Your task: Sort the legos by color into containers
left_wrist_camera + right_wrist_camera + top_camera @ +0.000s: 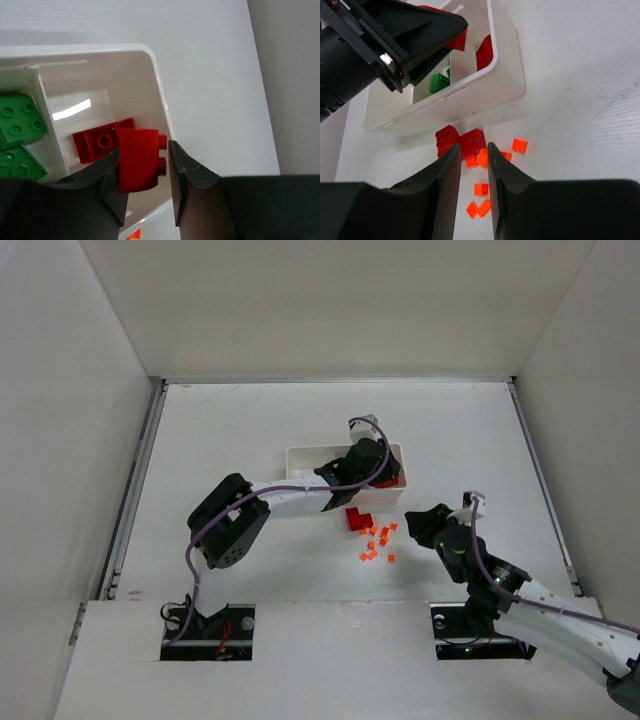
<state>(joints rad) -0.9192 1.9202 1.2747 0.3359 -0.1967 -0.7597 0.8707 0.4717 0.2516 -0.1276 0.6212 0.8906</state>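
Observation:
My left gripper (145,165) is shut on a red brick (140,157) and holds it over the right end compartment of the white tray (160,85). Another red brick (97,142) lies in that compartment. Green bricks (20,122) lie in the compartment beside it. In the top view the left gripper (372,462) is over the tray (300,452). Two red bricks (358,520) and several tiny orange bits (378,542) lie on the table just in front of the tray. My right gripper (474,155) is open and empty, hovering to the right of the orange bits (481,189) and near the red bricks (457,140).
The white table is bounded by white walls at the back and both sides. The left arm's forearm (290,498) lies along the tray's front left side. The tray's near wall (490,85) stands just beyond the loose bricks.

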